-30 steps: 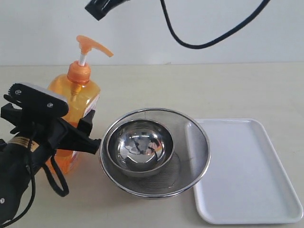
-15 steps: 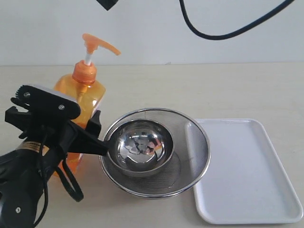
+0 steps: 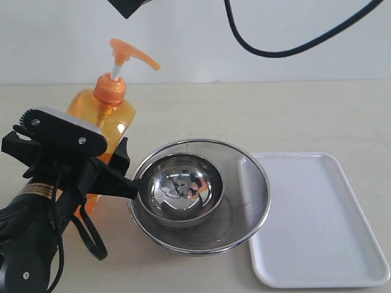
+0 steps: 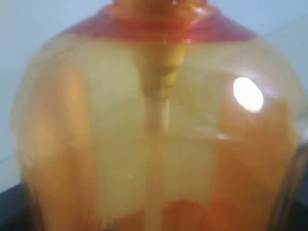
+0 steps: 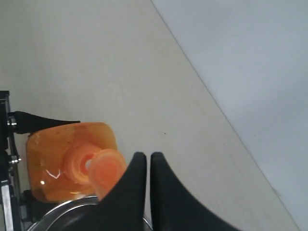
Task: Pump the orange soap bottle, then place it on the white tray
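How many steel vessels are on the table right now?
2: a mesh strainer between the orange soap bottle and the white tray, and a polished bowl sitting inside it.

The black left gripper [image 3: 79,166] sits low, jaws clamped on the translucent orange soap bottle [image 3: 117,117]; the black right gripper [image 5: 143,160] hangs high above, fingers pressed together.

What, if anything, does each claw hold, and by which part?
The left claw grips the tall translucent orange plastic soap bottle by the sides of its wide body. The right claw, shut, holds nothing.
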Available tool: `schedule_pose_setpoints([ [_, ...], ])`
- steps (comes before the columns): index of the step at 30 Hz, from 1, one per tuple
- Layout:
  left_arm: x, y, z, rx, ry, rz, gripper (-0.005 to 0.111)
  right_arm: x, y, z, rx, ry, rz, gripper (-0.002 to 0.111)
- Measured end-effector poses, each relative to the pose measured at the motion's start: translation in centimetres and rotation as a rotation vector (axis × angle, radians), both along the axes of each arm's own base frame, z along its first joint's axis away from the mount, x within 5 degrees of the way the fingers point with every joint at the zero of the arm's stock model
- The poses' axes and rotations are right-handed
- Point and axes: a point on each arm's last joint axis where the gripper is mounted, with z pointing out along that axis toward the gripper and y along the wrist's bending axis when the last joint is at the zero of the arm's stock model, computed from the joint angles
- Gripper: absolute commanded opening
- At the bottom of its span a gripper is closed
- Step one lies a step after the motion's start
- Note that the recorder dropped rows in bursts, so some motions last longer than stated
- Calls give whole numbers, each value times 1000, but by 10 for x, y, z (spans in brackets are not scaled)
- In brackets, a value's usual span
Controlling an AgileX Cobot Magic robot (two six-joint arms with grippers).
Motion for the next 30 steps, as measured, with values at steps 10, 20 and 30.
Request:
schedule_pose_setpoints([
  [10,2,-6,-20,38,20,-27,5,-6,0,-4,-13,80,23,0],
  [20,2,-8,-20,19,11,-49,5,-10,0,-8,-38,135,40,0],
  [30,2,-8,-20,20,11,-53,5,5,14,-31,-64,175,35,0],
])
